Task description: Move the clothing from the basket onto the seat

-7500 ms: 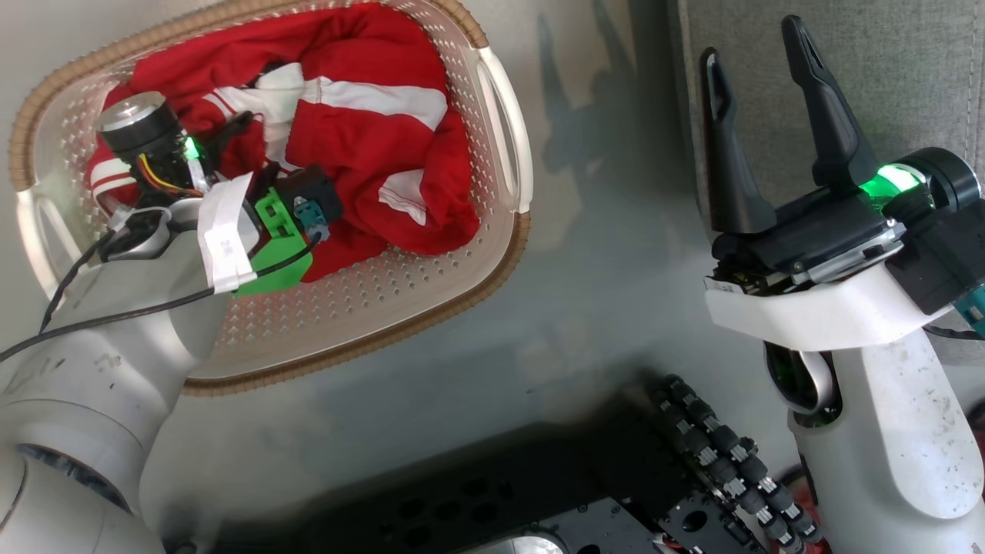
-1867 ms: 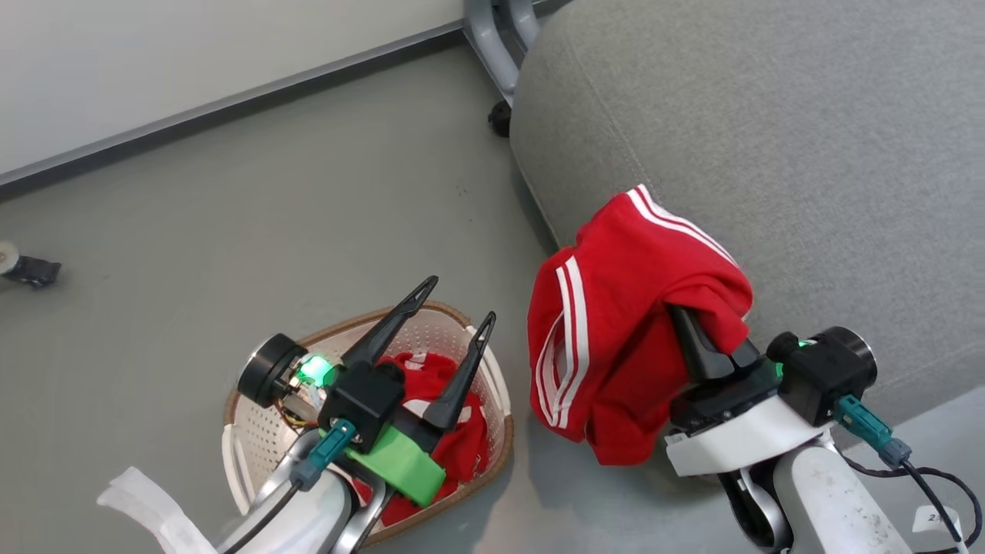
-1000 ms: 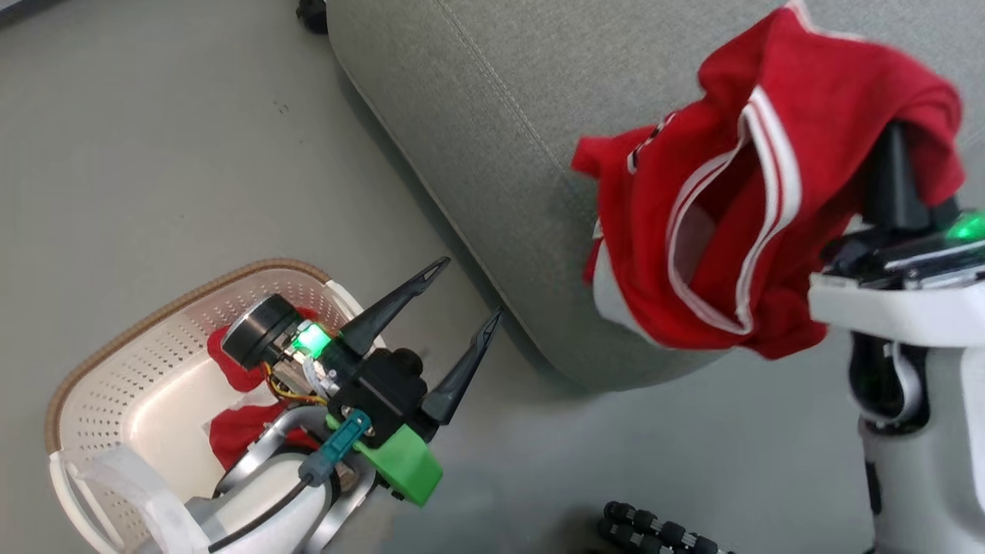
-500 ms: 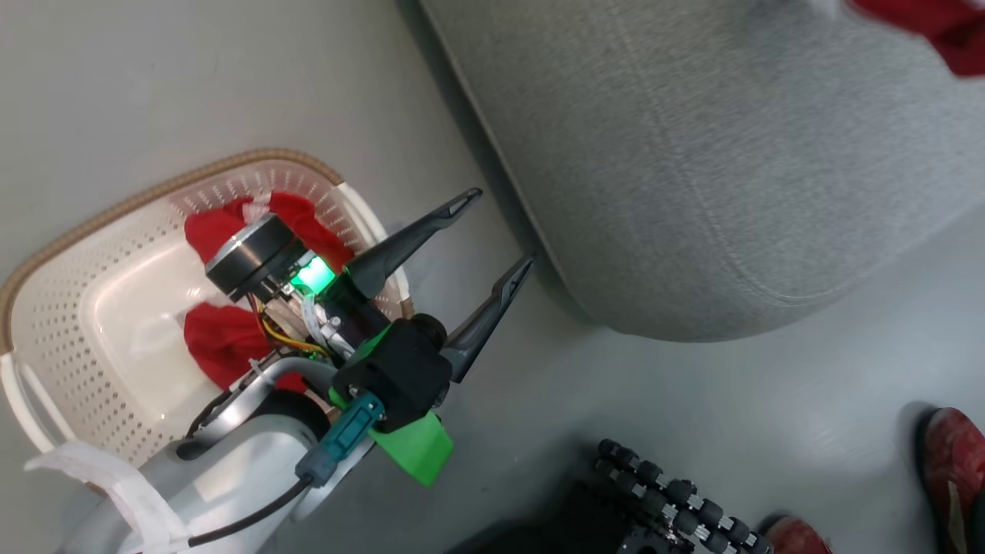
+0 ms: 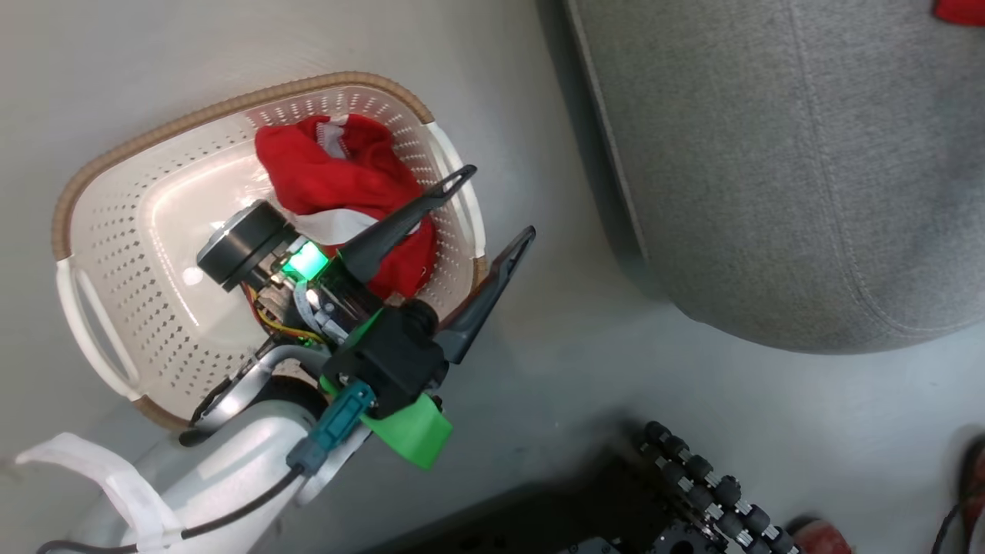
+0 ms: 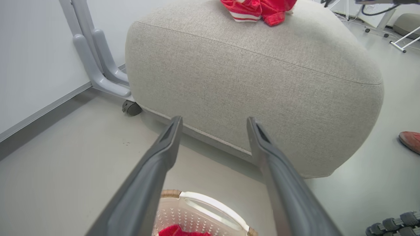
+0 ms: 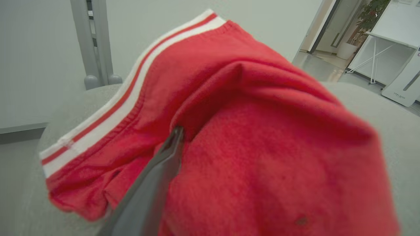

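Red striped garment heaped on grey seat, draped over right gripper, which is open, not gripping it. Second red garment lying in cream basket. Left gripper spread wide, empty, over basket edge.

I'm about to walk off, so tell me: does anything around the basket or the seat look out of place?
Nothing spilled or damaged. The red garment on the seat lies bunched, draped over a finger of the right end effector, so it may snag. A second garment sits in the basket.
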You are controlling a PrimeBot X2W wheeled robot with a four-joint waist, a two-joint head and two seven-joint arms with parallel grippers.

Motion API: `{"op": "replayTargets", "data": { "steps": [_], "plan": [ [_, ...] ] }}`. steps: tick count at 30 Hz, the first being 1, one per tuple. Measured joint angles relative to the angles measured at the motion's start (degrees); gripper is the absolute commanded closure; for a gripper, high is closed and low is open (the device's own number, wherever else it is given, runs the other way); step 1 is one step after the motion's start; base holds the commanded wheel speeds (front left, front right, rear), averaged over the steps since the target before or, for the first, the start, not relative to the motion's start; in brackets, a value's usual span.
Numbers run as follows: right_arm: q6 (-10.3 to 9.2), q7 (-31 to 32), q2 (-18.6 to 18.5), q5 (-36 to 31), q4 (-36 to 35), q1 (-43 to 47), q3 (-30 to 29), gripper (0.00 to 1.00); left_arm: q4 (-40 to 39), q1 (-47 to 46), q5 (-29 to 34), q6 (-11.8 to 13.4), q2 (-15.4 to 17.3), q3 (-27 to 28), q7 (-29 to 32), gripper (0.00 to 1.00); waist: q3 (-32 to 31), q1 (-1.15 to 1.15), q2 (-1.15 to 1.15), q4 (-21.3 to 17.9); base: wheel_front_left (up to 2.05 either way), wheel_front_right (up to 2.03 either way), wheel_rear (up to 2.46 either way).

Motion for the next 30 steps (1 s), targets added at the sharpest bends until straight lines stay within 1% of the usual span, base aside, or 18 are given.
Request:
{"op": "replayTargets", "data": {
  "steps": [2,7,10,14,18,21,23,26,30],
  "plan": [
    [0.0,-0.01,1.91,-0.78,-0.35,3.96,0.33,0.0,1.14,0.3,-0.48,0.57,-0.14,0.37,-0.96,0.0,-0.31,0.0,0.0,0.5,0.0,0.0,0.0],
    [0.0,-0.01,5.04,-2.21,-3.44,14.6,2.54,0.0,4.38,1.64,-0.98,2.35,-1.08,1.13,-4.6,0.0,-2.5,0.0,0.0,0.87,0.0,0.0,0.0],
    [0.0,-0.01,6.01,-2.6,-8.16,19.93,3.78,0.0,7.16,2.83,-0.26,3.76,-1.34,1.11,-7.36,0.0,-4.7,0.0,0.0,0.84,0.0,0.0,0.0],
    [0.0,-0.01,7.19,-3.61,-14.81,26.57,8.56,0.0,11.35,4.91,0.24,6.44,-2.64,1.26,-11.83,0.0,-8.16,0.0,0.0,1.04,0.0,0.0,0.0],
    [0.01,-0.01,8.15,-3.49,-18.89,30.14,15.13,0.0,15.44,8.15,-3.31,8.88,-6.09,3.25,-15.15,0.0,-11.93,-0.01,0.0,1.89,0.0,0.0,0.0],
    [0.01,-0.01,8.05,-3.58,-19.81,31.69,19.62,0.0,17.62,10.26,-6.45,10.02,-8.96,6.06,-16.28,0.0,-14.83,-0.01,0.0,3.03,0.0,0.0,0.0],
    [0.01,-0.01,7.95,-3.58,-19.73,32.43,22.13,0.0,17.92,11.89,-7.4,10.23,-11.21,8.53,-16.42,0.0,-16.95,-0.01,0.0,4.17,0.0,0.0,0.0],
    [0.01,-0.01,7.9,-3.48,-19.52,33.34,24.38,0.0,17.23,14.61,-6.99,10.24,-13.89,12.8,-16.53,0.0,-19.93,-0.01,0.0,6.14,0.0,0.0,0.0],
    [0.01,-0.01,8.0,-3.34,-18.69,34.63,25.57,0.0,17.57,19.97,-5.65,10.31,-16.51,19.49,-16.53,0.0,-24.1,-0.01,0.0,9.19,0.0,0.0,0.0]
  ]
}}
